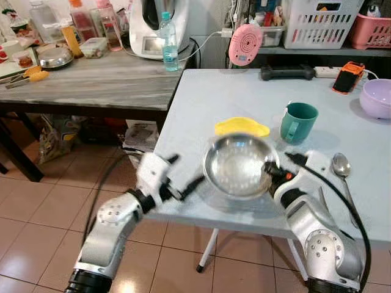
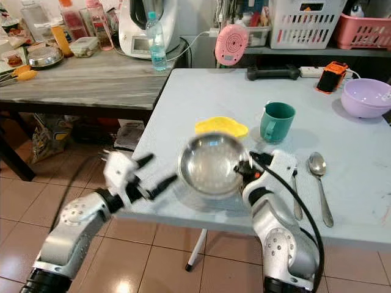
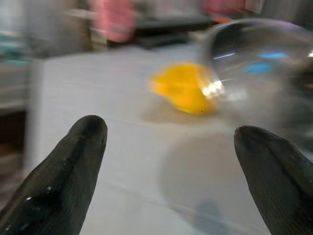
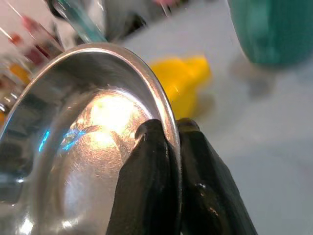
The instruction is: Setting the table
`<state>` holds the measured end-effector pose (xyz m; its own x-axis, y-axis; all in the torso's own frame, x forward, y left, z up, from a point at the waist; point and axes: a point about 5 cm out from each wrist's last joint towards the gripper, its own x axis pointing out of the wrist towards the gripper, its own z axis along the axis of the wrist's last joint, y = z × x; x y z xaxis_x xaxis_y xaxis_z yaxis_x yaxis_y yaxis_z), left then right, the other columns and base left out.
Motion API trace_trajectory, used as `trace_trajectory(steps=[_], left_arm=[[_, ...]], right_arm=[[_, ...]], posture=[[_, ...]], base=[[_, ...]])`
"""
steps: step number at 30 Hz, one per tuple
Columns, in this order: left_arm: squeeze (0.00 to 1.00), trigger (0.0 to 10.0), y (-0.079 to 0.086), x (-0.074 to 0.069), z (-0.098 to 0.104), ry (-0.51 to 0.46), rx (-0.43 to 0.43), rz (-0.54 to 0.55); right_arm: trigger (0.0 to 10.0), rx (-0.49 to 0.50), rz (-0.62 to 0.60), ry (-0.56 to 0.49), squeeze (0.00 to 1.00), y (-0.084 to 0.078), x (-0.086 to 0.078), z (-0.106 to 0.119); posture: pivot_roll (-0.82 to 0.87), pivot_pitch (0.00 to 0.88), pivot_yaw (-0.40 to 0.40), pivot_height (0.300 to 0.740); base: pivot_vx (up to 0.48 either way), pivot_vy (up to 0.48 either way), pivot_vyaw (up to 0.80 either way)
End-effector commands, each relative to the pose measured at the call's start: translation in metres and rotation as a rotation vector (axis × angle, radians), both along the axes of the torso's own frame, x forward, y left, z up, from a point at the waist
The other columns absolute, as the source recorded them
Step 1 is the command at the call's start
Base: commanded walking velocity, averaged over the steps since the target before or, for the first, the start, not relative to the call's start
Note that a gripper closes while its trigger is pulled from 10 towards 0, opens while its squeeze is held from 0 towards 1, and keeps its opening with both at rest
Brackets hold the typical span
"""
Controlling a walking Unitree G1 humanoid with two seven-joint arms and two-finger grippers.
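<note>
Right end effector pinching steel bowl rim above table.

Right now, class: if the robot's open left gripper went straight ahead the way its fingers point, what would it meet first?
Probably the round steel bowl held by the right gripper; the left gripper points at its near side. Depth is unclear, so it might pass beneath, toward the yellow cloth-like item.

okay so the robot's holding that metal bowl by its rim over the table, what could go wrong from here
The right gripper pinches only the thin rim of the steel bowl, so the bowl could swing or slip out. It hangs close to the yellow item and the green mug, so a careless set-down might land on one or knock the other. The left gripper is open beside the bowl near the table's edge and could bump it.
</note>
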<state>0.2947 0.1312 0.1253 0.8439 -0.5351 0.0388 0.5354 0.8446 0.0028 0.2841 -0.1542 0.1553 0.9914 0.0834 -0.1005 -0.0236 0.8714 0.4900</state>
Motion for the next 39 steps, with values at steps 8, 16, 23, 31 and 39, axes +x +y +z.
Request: trace_trajectory(steps=[8,16,23,31,39], left_arm=[[0.00,10.0,0.029,0.013,-0.010,0.041,-0.053,0.283],[0.00,10.0,0.028,0.016,-0.019,0.129,-0.120,0.331],[0.00,10.0,0.018,0.016,-0.023,0.127,-0.117,0.308],[0.00,10.0,0.013,0.014,-0.026,0.146,-0.128,0.296],[0.00,10.0,0.011,0.016,-0.026,0.145,-0.125,0.280]], right_arm=[[10.0,-0.054,-0.050,-0.137,0.00,-0.002,-0.003,0.018],[10.0,-0.127,-0.112,-0.108,0.00,-0.012,-0.007,0.007],[10.0,-0.157,-0.111,-0.116,0.00,-0.011,-0.010,0.005],[10.0,-0.192,-0.127,-0.121,0.00,-0.014,-0.013,0.003],[10.0,-0.224,-0.124,-0.148,0.00,-0.010,-0.014,0.005]], posture=[[-0.09,0.000,0.055,0.740],[-0.09,0.000,0.056,0.740],[-0.10,0.000,0.056,0.740],[-0.11,0.000,0.061,0.740],[-0.11,0.000,0.065,0.740]], base=[[0.000,0.000,0.00],[0.000,0.000,-0.10],[0.000,0.000,-0.61],[0.000,0.000,0.00],[0.000,0.000,0.00]])
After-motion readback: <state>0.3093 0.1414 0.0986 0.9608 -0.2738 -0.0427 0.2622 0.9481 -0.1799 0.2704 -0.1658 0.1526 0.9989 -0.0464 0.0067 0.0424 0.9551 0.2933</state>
